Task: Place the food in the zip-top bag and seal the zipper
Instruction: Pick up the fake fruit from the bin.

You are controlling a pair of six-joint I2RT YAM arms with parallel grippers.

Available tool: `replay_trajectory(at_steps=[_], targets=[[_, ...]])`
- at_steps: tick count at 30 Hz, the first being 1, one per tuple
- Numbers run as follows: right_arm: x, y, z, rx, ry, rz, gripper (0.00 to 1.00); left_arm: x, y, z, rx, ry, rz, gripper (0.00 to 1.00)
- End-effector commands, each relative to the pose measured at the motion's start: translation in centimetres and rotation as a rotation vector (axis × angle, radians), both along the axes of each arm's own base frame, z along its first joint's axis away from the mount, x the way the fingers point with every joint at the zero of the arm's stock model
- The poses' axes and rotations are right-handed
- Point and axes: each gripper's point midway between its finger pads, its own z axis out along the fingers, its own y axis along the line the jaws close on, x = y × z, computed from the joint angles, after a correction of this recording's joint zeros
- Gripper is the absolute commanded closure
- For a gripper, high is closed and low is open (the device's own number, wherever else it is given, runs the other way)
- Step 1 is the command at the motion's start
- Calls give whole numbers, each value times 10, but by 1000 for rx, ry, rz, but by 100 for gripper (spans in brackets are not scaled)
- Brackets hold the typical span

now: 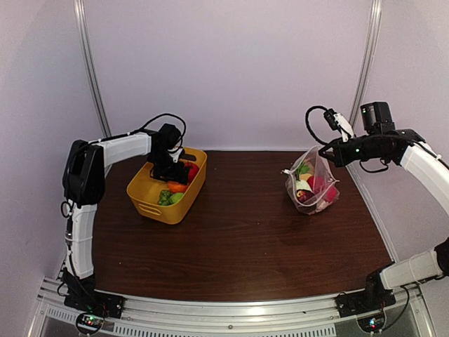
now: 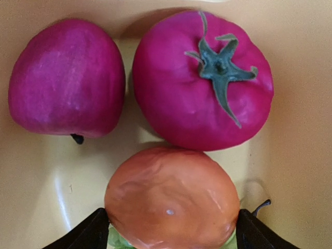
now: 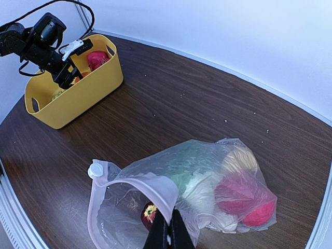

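My left gripper [image 1: 168,165] reaches down into the yellow tub [image 1: 149,191], open, with its black fingers [image 2: 85,233] on either side of an orange toy fruit [image 2: 171,199]. Behind that fruit lie a pink tomato [image 2: 202,78] and a pink-red fruit [image 2: 65,78]. On the right, the zip-top bag [image 1: 312,184] rests on the table with green, white, yellow and pink food [image 3: 238,192] inside. My right gripper [image 3: 168,228] is shut on the bag's mouth edge and holds it open. The zipper [image 3: 129,181] curves round the mouth, with a white slider [image 3: 95,169] at its left end.
Green pieces [image 1: 170,198] lie at the near end of the tub. The brown table [image 1: 245,232] is walled at the back and sides, and a metal rail [image 1: 224,312] runs along its near edge. Dark wood lies between tub and bag.
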Motion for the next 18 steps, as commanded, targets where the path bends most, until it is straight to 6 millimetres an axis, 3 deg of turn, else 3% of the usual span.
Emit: replay_trajectory(at_steps=[1, 18], targets=[[1, 0, 4, 11, -20, -11, 100, 10, -1, -7, -38, 1, 14, 15], [0, 2, 7, 21, -19, -2, 100, 19, 5, -20, -28, 14, 26, 16]])
